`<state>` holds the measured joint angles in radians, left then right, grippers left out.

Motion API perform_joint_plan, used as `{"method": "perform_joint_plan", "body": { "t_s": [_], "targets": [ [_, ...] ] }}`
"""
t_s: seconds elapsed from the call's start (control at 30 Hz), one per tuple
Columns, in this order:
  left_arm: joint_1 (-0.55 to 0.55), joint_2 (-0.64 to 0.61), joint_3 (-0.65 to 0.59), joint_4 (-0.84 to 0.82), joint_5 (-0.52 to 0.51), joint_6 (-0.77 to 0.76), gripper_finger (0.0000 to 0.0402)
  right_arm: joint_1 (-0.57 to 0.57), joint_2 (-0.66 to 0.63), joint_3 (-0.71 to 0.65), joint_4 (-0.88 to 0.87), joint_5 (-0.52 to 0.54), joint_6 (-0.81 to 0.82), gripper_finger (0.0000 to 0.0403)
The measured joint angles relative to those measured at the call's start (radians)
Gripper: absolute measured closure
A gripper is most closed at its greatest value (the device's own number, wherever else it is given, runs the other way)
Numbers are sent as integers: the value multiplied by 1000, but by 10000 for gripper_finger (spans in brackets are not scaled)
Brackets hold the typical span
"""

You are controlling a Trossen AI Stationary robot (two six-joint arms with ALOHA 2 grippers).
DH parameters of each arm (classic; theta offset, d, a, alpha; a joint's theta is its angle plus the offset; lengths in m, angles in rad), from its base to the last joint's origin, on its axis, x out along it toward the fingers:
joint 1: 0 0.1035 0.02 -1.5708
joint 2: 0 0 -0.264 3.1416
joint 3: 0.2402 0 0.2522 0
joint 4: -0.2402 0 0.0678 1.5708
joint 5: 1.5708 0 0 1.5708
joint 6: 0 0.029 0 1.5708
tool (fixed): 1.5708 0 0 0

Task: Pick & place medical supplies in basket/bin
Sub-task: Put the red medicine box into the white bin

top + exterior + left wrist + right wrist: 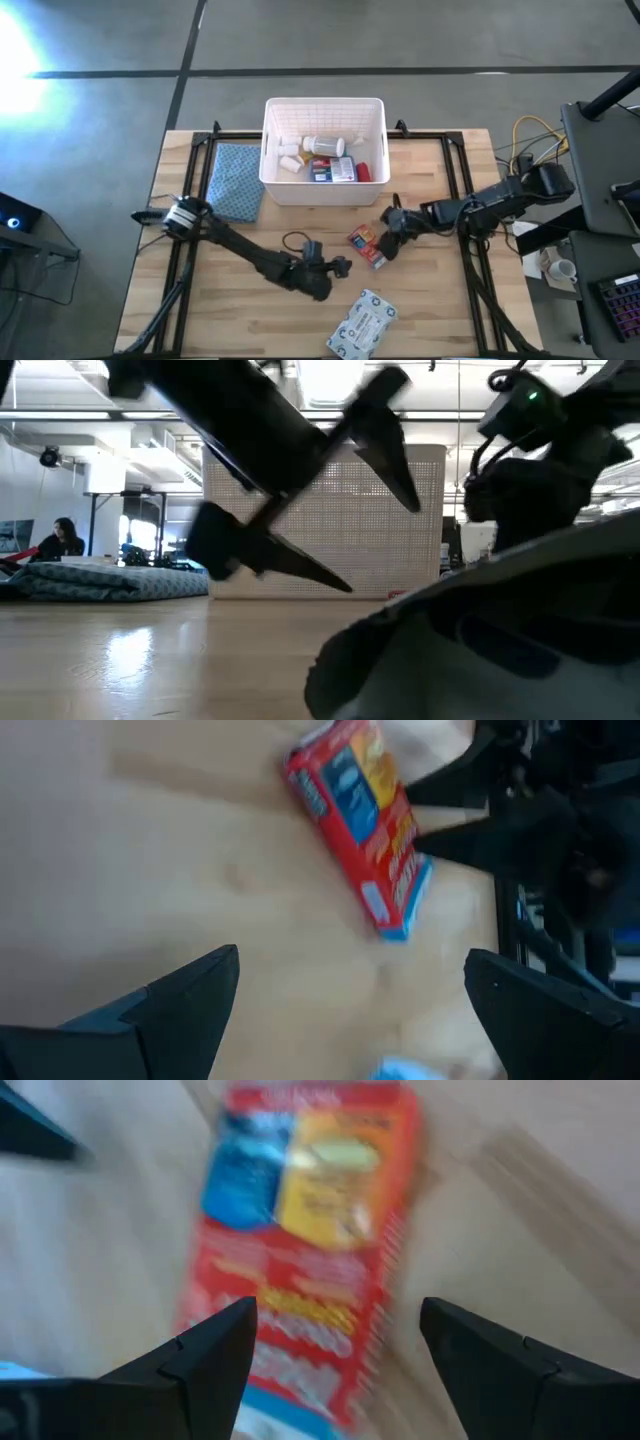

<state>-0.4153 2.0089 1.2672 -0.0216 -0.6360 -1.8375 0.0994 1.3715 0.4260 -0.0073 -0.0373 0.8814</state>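
A red-orange box [367, 247] lies flat on the wooden table in front of the white bin [325, 101]. My right gripper [390, 238] is open at the box's right side. In the right wrist view its fingers stand apart [338, 1310] with the box [300, 1230] showing between and beyond them. My left gripper [340, 266] is open and hovers near the box's left side; the box [360, 825] lies ahead of its spread fingers [350, 965]. A grey-white pack [362, 323] lies at the near edge. White bottles and small boxes [325, 160] lie in the bin. My right gripper stands open over the red-orange box's right end [410, 815], coming steeply down from the table's right. The view is blurred, and I cannot tell whether its fingers [440, 792] touch the box.
A blue cloth [236, 182] lies left of the bin. Black frame rails [465, 190] run along the table's left and right sides. Bare wood [230, 300] shows in the near left. Cables and equipment [530, 140] stand past the right edge.
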Motion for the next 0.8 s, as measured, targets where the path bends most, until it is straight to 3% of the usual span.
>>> {"method": "perform_joint_plan", "body": {
  "t_s": [0.1,0.3,0.8],
  "targets": [
    [39,48,33,59,1,46,38,-53,49,-20,125,-75,59,129],
    [81,92,93,99,6,157,38,-96,97,-22,186,-190,44,129],
    [104,94,37,103,10,149,38,-91,139,-30,337,-347,30,156]
  ]
}}
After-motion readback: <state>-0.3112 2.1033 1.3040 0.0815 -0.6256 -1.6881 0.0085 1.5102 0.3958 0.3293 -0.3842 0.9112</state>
